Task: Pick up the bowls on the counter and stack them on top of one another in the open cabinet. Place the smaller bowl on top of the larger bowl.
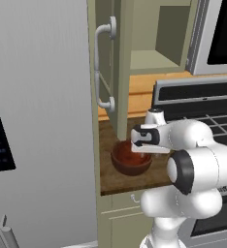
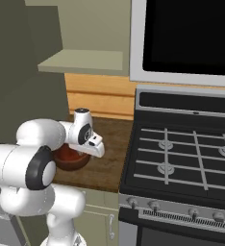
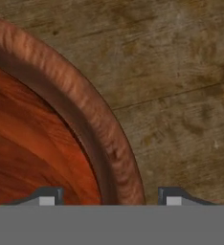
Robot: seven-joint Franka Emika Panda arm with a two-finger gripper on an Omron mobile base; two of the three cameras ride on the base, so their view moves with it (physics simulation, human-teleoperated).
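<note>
Item: larger bowl (image 1: 130,160), on the counter (image 1: 116,180) below the open cabinet (image 1: 147,60).
Gripper (image 3: 106,196): jaws parted, astride the bowl's rim, one tip inside, one outside; not yet clamped.
Handling advice: close squarely on the wall, then lift straight.

I count one bowl (image 1: 130,158) on my counter (image 1: 116,179), deep and reddish-brown; whether a second sits nested inside it I cannot tell. One open cabinet (image 1: 149,60) hangs above, with one door (image 1: 107,63) carrying one curved handle (image 1: 104,69). One stove (image 2: 181,163) stands beside the counter, and one fridge (image 1: 38,121).
</note>
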